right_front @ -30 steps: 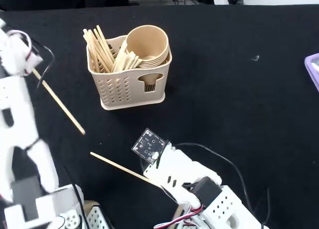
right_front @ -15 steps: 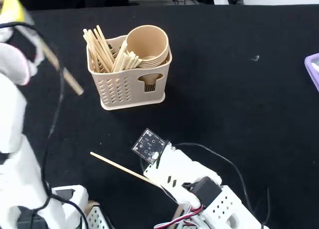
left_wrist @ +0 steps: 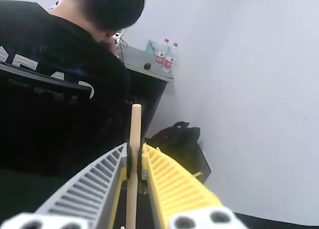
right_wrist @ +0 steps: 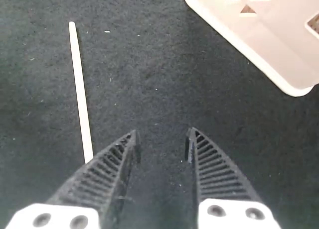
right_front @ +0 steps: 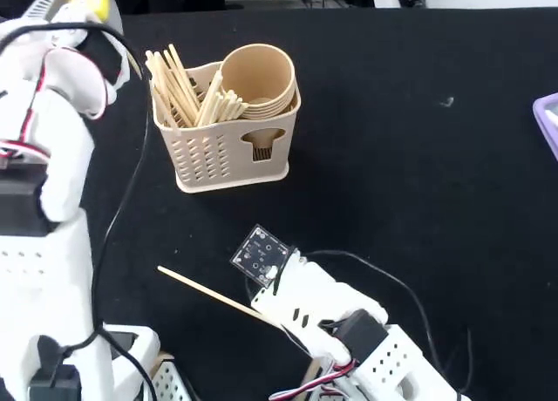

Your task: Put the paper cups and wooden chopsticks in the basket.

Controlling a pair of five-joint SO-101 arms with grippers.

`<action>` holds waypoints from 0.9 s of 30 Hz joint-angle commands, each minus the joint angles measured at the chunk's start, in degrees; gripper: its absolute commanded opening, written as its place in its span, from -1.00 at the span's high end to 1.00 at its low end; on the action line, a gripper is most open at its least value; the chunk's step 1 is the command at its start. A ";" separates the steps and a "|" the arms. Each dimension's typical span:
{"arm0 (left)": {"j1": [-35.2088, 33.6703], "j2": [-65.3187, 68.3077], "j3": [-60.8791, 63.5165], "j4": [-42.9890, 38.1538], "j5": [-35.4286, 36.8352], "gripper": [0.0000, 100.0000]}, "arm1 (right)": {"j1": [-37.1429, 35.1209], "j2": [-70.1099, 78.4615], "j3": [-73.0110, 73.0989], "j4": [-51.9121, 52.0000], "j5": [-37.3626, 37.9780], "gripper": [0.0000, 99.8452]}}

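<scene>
Left fingers (left_wrist: 169,184) clamped on a chopstick (left_wrist: 134,124), held up near the basket (right_front: 228,148); its tip is hard to make out from above. Basket holds paper cups (right_front: 257,74) and more sticks. Next probably: tip over the rim, release. Right fingers (right_wrist: 109,169) spread above the desk (right_wrist: 149,64), beside the loose chopstick (right_wrist: 79,89).

I see a matt beige plastic basket (right_front: 228,152), bare-wood chopsticks (right_front: 179,87), matt paper cups (right_front: 258,74), on prob. felt-like, linty black cloth (right_front: 418,174).
</scene>
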State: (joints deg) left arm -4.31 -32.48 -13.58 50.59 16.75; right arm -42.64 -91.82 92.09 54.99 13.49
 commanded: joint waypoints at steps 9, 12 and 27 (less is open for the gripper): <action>1.36 0.00 8.84 -16.79 -0.79 0.94 | -0.35 -1.10 -0.31 -0.97 0.62 0.69; 1.45 0.00 12.70 -18.37 -6.86 0.94 | -0.35 -1.10 -0.31 -0.97 0.62 0.69; 0.92 -0.70 21.58 -18.37 -15.30 0.79 | -0.35 -1.10 -0.31 -0.97 0.62 0.69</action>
State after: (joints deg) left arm -4.13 -32.40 11.38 30.11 1.89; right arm -42.64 -91.82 92.09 54.99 13.49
